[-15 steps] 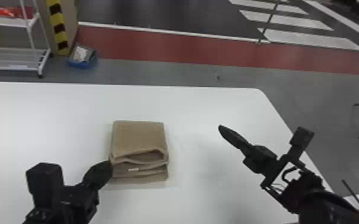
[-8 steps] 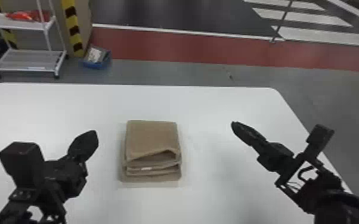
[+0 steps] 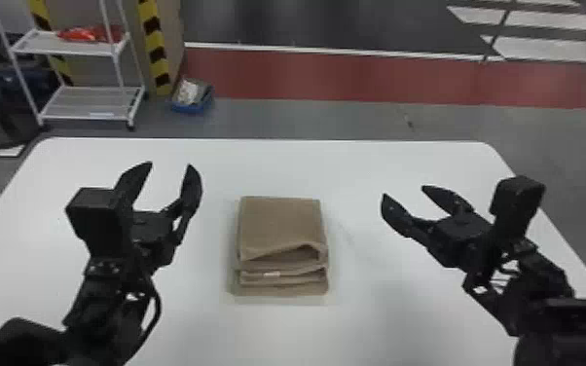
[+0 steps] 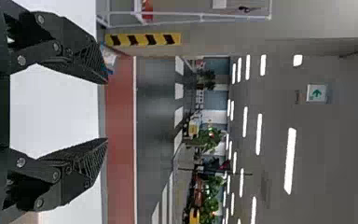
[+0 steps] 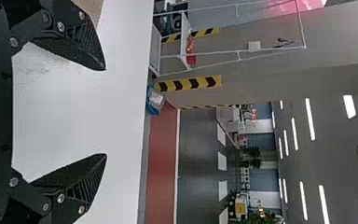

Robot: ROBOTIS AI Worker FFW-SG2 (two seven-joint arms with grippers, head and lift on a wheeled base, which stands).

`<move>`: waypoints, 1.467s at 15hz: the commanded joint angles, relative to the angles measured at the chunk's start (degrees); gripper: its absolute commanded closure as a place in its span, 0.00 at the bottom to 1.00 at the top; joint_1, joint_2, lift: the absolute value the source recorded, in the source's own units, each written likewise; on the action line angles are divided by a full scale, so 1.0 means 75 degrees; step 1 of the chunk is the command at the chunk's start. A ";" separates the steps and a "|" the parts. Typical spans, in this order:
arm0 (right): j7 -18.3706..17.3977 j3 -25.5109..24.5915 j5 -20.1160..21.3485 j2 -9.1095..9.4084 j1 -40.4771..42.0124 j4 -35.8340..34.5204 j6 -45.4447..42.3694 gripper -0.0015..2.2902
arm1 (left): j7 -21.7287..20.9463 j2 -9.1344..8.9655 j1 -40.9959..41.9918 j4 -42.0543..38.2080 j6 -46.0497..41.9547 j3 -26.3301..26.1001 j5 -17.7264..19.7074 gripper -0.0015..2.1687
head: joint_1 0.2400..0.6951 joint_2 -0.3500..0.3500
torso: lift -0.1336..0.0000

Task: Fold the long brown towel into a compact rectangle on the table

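The folded towel [image 3: 280, 224] lies on the table [image 3: 282, 168] between the left end effector [image 3: 171, 164] and right end effector [image 3: 404, 191], both open and empty; it sits slightly nearer the left, long axis apparently front to back

Left black arm [image 3: 95, 311], right black arm [image 3: 542, 275]: jointed, dark throughout. Left black gripper [image 3: 170, 165], right black gripper [image 3: 403, 192]: two tapered fingers each, ribbed faces, round silver-grey screws [image 4: 21, 59] at linkages. Boxy black housing, left wrist [image 3: 95, 214]; similar block, right [image 3: 518, 194]. Black cable [image 3: 158, 304] loops beside left forearm. Rounded black cover [image 3: 569, 336], right arm.
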 commanded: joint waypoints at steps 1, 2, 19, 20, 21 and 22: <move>-0.0086 0.0043 0.0032 0.0099 0.0294 -0.0208 -0.0046 0.02 | 0.0081 -0.0320 -0.0070 0.0343 -0.0184 -0.0053 -0.0679 0.02 | 1.00 0.39 | 0.07; -0.0097 0.0008 -0.0155 0.0110 0.0470 -0.0302 -0.0117 0.03 | 0.0175 -0.0402 -0.0070 0.0448 -0.0208 -0.0053 -0.0679 0.02 | 1.00 0.39 | 0.07; -0.0730 -0.0566 -0.1409 0.0146 0.2076 -0.1333 -0.1476 0.03 | 0.0233 -0.0367 0.0750 0.0202 -0.1005 0.0134 -0.0539 0.02 | 1.00 0.34 | 0.07; -0.0777 -0.0543 -0.1409 0.0157 0.2087 -0.1345 -0.1476 0.03 | 0.0233 -0.0356 0.0774 0.0155 -0.1005 0.0134 -0.0539 0.02 | 1.00 0.34 | 0.07; -0.0812 -0.0520 -0.1409 0.0157 0.2122 -0.1380 -0.1476 0.03 | 0.0233 -0.0356 0.0797 0.0120 -0.1005 0.0134 -0.0539 0.02 | 1.00 0.34 | 0.07; -0.0812 -0.0520 -0.1386 0.0157 0.2134 -0.1438 -0.1476 0.03 | 0.0233 -0.0356 0.0797 0.0085 -0.1005 0.0134 -0.0515 0.02 | 1.00 0.34 | 0.07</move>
